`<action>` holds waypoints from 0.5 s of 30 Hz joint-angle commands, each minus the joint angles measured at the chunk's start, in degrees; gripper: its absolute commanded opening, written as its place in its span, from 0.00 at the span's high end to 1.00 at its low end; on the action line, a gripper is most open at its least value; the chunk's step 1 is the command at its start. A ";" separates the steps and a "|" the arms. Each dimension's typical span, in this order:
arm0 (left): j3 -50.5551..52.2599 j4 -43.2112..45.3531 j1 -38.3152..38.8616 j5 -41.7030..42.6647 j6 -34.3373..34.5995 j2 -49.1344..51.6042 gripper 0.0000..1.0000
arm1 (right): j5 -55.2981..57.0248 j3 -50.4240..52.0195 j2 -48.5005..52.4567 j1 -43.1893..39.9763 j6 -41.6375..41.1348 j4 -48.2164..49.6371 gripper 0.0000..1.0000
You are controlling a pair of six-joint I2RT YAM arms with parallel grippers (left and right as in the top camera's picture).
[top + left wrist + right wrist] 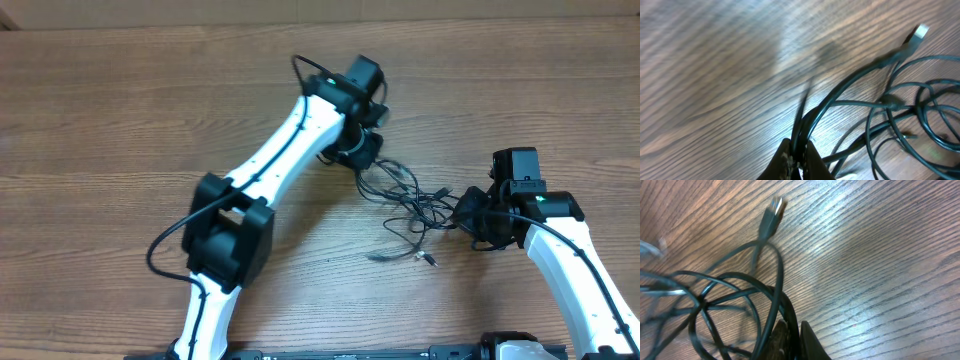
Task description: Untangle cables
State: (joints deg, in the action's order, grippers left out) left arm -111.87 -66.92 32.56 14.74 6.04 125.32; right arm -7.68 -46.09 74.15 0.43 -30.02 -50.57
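Observation:
The cables point(405, 205) hang as a loose tangle of thin black cords above the wooden table between my two arms, with plug ends near the front point(428, 259). My left gripper point(362, 152) is at the tangle's upper left, shut on a bunch of cable strands point(799, 135) that run up between its fingers point(785, 160). A silver-tipped plug point(921, 32) hangs beyond above the wood. My right gripper point(470, 215) is at the tangle's right side, shut on a cable strand point(790, 314). Another plug point(774, 207) hangs farther off.
The wooden table point(120, 120) stretches wide to the left and back. Thicker black cords point(170, 235) hang off the left arm. The arms' bases sit at the front edge point(350, 352).

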 commanded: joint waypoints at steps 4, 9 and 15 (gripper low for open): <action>-0.79 -0.59 -0.66 -1.57 0.83 -4.39 0.96 | 3.13 -0.46 -0.48 -0.17 -0.17 -0.76 0.96; -0.81 -0.57 -1.46 -1.62 0.81 -6.01 0.96 | 3.15 -0.44 -0.48 -0.17 -0.15 -0.79 0.96; -0.79 -0.48 -4.22 -1.62 0.37 -11.37 0.96 | 3.65 -0.44 -0.48 -0.17 -0.15 -0.81 0.96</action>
State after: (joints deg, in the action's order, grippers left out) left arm -111.85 -67.31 31.77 15.20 6.09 121.12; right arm -7.62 -46.09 74.15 0.45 -30.00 -50.98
